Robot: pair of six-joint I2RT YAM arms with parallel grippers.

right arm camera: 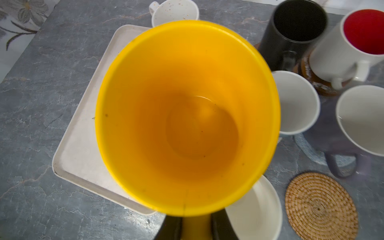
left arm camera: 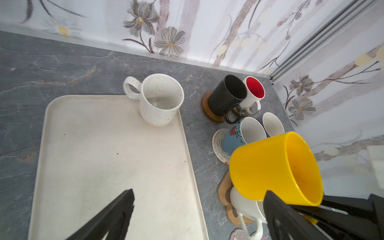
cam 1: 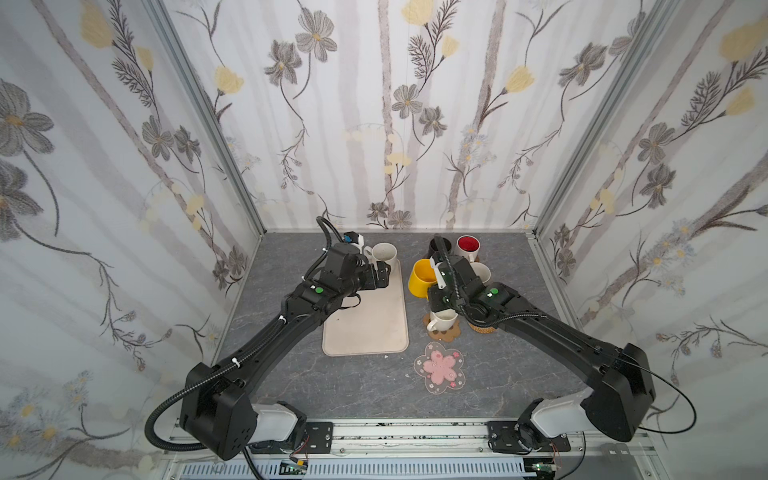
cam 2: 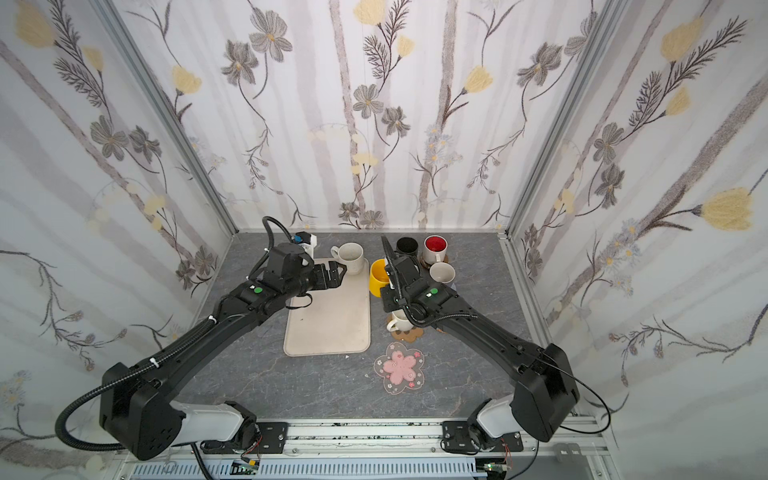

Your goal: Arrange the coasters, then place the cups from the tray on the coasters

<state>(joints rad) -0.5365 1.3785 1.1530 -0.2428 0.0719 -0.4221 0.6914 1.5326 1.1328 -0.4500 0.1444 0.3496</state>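
While hovering above the tray [cam 1: 370, 328], left tool [cam 1: 384, 275]: is gaping wide open
Right tool [right arm camera: 196, 227]: is gripping the tilted yellow cup [cam 1: 419, 277] by its handle

Glossy yel. mug [right arm camera: 187, 116], matt plastic tray [left arm camera: 104, 155], woven rattan coaster [right arm camera: 321, 205], stone-look tabletop [cam 1: 374, 386].

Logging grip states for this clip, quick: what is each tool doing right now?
Left tool: open, empty, above the beige tray.
Right tool: closed on the yellow mug, gripping its handle.
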